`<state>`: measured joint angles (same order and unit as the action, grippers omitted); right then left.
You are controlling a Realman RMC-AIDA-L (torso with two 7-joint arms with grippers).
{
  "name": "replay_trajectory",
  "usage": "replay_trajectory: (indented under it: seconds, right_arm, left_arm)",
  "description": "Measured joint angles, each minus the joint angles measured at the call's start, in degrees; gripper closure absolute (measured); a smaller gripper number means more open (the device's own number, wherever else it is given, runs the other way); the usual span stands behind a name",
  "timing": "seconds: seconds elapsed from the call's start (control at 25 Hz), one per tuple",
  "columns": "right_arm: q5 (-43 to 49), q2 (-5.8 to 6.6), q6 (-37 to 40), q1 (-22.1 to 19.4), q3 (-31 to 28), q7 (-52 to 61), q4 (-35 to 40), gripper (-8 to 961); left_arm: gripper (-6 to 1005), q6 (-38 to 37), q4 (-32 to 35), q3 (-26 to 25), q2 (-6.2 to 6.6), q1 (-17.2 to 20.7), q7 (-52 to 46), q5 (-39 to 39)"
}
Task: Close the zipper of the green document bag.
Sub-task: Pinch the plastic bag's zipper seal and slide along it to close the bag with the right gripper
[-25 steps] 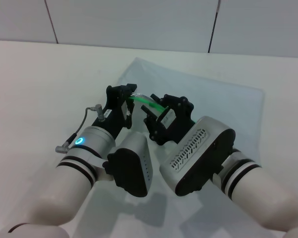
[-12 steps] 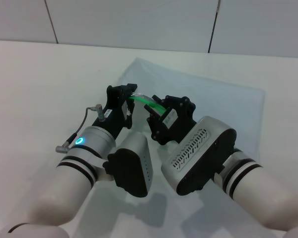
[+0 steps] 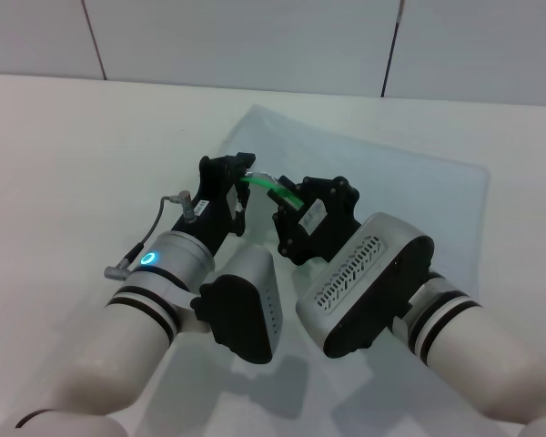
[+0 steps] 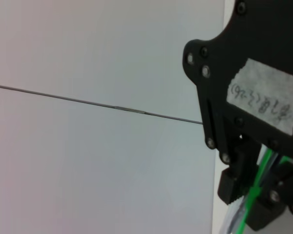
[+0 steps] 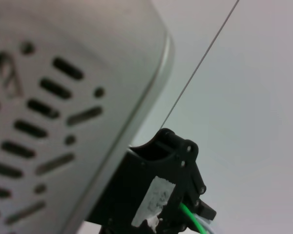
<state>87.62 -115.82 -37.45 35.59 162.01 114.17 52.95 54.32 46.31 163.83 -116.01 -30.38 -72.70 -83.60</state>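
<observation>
The green document bag (image 3: 391, 173) is held up off the white table, over a separate pale translucent sheet reaching to the back right. Its zipper (image 3: 271, 187), a thin bright green strip, is lifted off the table and spans between my two grippers. My left gripper (image 3: 243, 180) is shut on the strip's left end. My right gripper (image 3: 293, 202) is shut on the strip a short way to the right. The slider tab is hidden by the fingers. The zipper (image 4: 255, 192) runs through black fingers in the left wrist view, and the zipper (image 5: 193, 218) shows likewise in the right wrist view.
The white table (image 3: 73, 137) stretches to the left and behind the pale sheet. A grey panelled wall (image 3: 255, 36) closes the back. Both forearms crowd the near middle, over the sheet's front part.
My left gripper has edged slightly right and away, and the right gripper has shifted a little with it. Both still hold the green strip.
</observation>
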Motion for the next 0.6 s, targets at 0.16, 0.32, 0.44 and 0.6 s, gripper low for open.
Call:
replay_trajectory:
  seconds: [0.16,0.32,0.44,0.6]
  right_arm:
    - [0.03,-0.01,-0.27,-0.03,0.13,0.00,-0.04,798]
    - [0.10,-0.01,-0.31,-0.06,0.18,0.00,-0.12,813]
    - [0.07,-0.01,-0.34,-0.01,0.19,0.00,-0.32,835]
    - [0.08,-0.01,-0.35,-0.03,0.18,0.00,-0.50,865]
  left_arm:
    - [934,0.00,0.05,0.00,-0.01,-0.02,0.10,0.00]
    - [933,0.00,0.09,0.00,-0.01,-0.03,0.13,0.00]
    - [933,0.00,0.10,0.00,-0.01,-0.03,0.21,0.00]
    - [933,0.11,0.18,0.00,-0.01,-0.03,0.18,-0.05]
